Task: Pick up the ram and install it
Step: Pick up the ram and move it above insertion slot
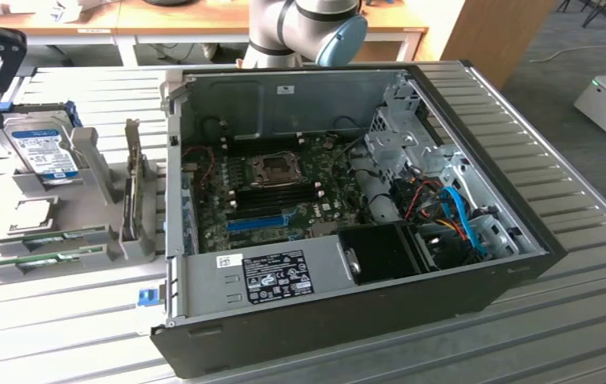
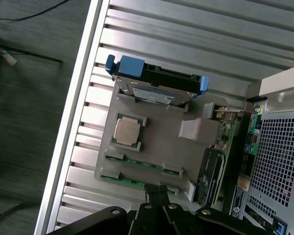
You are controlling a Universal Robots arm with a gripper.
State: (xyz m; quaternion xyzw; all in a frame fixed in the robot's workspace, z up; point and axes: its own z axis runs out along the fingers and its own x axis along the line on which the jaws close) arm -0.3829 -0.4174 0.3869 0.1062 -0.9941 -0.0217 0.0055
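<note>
**Step in hand:** approach for pick-up; the ram is not yet held.

**Gripper** (image 2: 157, 193): jaws closed together, holding nothing, poised over the near edge of the tray (image 2: 161, 142).

**Ram** (image 2: 130, 181): rests in the tray's nearest groove, under the fingertips. Whether they touch cannot be told. A second stick (image 2: 142, 164) lies just beyond it.

**Exterior view:** tray and ram sit at lower left of the frame, beside the open case (image 1: 281, 104). Its memory slots (image 1: 281, 190) appear empty.

**Judgement:** a grasp calls for jaws parted and squared across the stick's thin faces.
</note>
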